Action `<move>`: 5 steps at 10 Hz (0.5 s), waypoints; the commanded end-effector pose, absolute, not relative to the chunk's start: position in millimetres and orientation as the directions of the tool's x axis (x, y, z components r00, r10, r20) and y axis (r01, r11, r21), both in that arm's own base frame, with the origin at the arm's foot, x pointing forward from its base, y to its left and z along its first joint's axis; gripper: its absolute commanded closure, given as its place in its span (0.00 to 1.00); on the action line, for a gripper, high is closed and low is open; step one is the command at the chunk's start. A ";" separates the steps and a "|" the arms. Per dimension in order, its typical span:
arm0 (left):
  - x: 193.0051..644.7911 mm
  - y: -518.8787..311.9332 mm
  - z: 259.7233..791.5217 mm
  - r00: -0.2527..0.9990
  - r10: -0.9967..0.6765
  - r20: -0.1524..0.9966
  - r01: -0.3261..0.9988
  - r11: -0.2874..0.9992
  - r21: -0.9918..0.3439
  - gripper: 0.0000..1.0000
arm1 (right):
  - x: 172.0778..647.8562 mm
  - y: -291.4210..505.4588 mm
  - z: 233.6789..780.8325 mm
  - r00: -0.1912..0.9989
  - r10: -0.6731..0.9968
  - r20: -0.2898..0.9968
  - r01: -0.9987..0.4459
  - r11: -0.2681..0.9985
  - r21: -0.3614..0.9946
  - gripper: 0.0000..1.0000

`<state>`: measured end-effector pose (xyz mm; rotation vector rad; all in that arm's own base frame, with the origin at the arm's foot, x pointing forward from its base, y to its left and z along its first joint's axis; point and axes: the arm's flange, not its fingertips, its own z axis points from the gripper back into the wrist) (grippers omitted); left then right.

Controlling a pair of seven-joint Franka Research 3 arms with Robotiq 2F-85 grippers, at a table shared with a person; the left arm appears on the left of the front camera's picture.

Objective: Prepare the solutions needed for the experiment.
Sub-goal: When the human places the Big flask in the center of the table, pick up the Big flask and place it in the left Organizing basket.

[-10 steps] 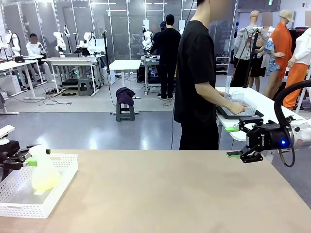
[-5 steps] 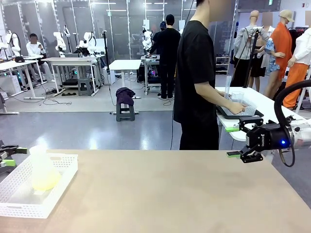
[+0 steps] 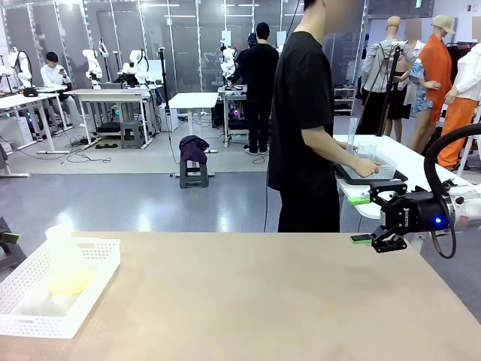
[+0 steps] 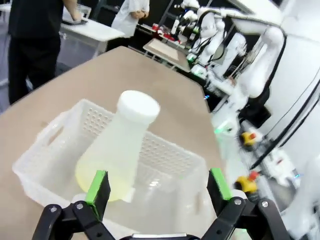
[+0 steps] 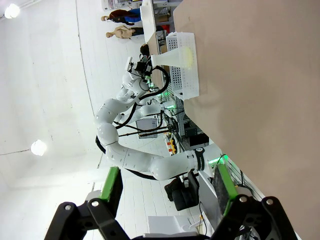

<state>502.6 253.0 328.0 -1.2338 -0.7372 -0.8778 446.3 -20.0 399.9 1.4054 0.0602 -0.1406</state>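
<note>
**A:** Entry, bench side. Where is the solution sitting?

**B:** In the frosted conical flask [image 3: 66,263], which stands upright inside the white perforated basket [image 3: 90,297] at the robot's left end of the table [image 3: 285,301]. The solution [image 4: 102,177] is a shallow pale yellow pool at the flask's base; the neck is capped white.

**A:** And the grippers?

**B:** The left gripper [image 4: 159,187] has its jaws spread wide with nothing between them, and sits just clear of the basket, looking down at the flask. The right gripper [image 3: 362,220] hangs above the table's right edge, jaws also apart and empty. The person [image 3: 304,120] is turned to a side table, hands on a dark tray [image 3: 372,174].

**A:** Step in hand, as you judge it?

**B:** Probably staging the glassware: flask appears set down, the next item not yet fetched. For a clean job, I'd say the left arm should clear the basket wall before swinging anywhere. If the flask is picked up again, grip at the neck under the cap, where the cone is narrow, and keep it upright. The frosted wall looks slippery.
</note>
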 end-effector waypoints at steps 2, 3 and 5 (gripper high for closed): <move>496.8 262.4 355.9 0.713 -0.061 0.698 0.698 -0.034 -0.716 0.00 | 444.8 -20.6 400.8 0.991 -0.058 -0.123 0.131 0.163 0.978 0.08; 493.9 261.7 359.3 0.728 -0.056 0.684 0.686 0.022 -0.728 0.00 | 444.8 -20.6 400.8 0.991 -0.058 -0.123 0.131 0.163 0.978 0.08; 492.6 253.1 347.2 0.654 -0.117 0.747 0.754 0.018 -0.657 0.00 | 444.8 -20.6 400.8 0.991 -0.058 -0.123 0.131 0.163 0.978 0.08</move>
